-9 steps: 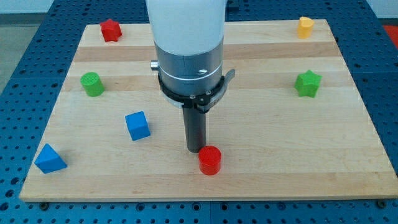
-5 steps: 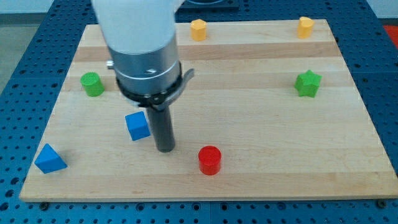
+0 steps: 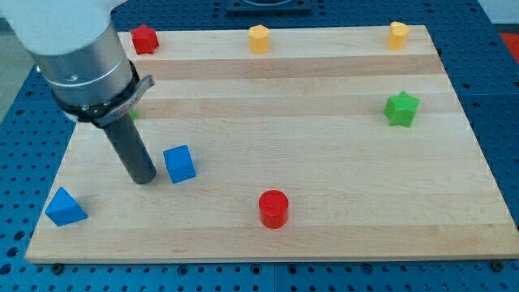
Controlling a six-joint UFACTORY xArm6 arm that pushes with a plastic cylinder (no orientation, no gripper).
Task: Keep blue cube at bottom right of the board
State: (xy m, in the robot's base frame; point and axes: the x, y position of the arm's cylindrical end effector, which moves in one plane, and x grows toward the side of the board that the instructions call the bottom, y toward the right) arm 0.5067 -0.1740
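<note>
The blue cube (image 3: 179,163) sits on the wooden board (image 3: 324,178) at the lower left of the view. My tip (image 3: 143,179) rests on the board just to the cube's left, a small gap apart. The rod rises up and to the left into the grey arm body, which hides most of the green cylinder (image 3: 131,113) behind it.
A blue triangular block (image 3: 64,208) lies at the lower left corner. A red cylinder (image 3: 274,208) stands at the bottom centre. A red block (image 3: 144,38), an orange block (image 3: 258,38) and a yellow block (image 3: 397,35) line the top edge. A green star (image 3: 401,109) is at right.
My tip has swept left from beside the red cylinder, passed the blue cube and now stands on its left side. The arm now covers the green cylinder. The blocks have not moved.
</note>
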